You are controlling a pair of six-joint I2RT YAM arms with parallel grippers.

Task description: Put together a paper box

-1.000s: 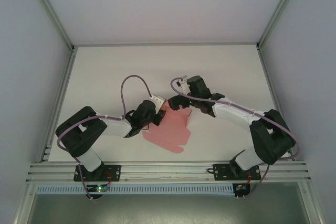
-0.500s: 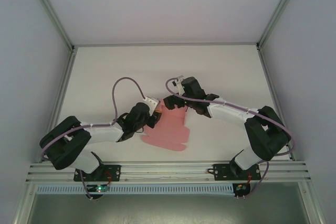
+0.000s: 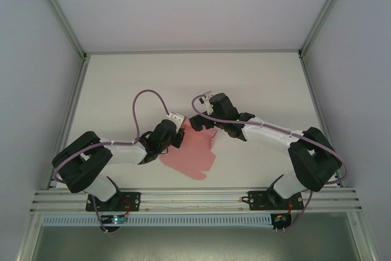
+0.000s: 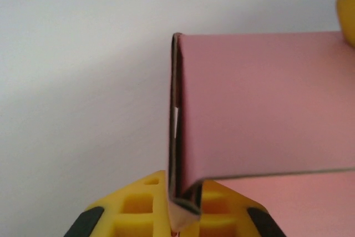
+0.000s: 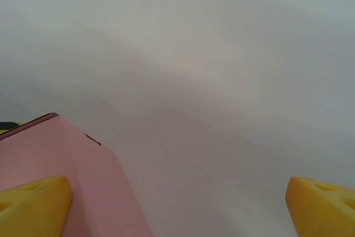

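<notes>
– Progress on the white table (image 3: 263, 84)?
– Early, I'd judge: the pink thin-card paper box (image 3: 192, 154) lies between the arms, the back panel and a side flap folded upright and the rest flat.
– Count?
– One table, one sheet, two grippers. The left gripper (image 4: 180, 215) is pinched tight on the raised fold; the right gripper (image 5: 177, 203) is spread wide beside the card, gripping nothing.

Both arms reached forward from their bases with elbows bent outward, and their wrists turned in toward each other. The left hand (image 3: 179, 134) sat low, its yellow fingers (image 4: 141, 215) pinched tight on a folded edge of the paper box (image 4: 266, 109). The right hand (image 3: 198, 121) faced the left one, its yellow fingers (image 5: 33, 203) spread wide apart.
</notes>
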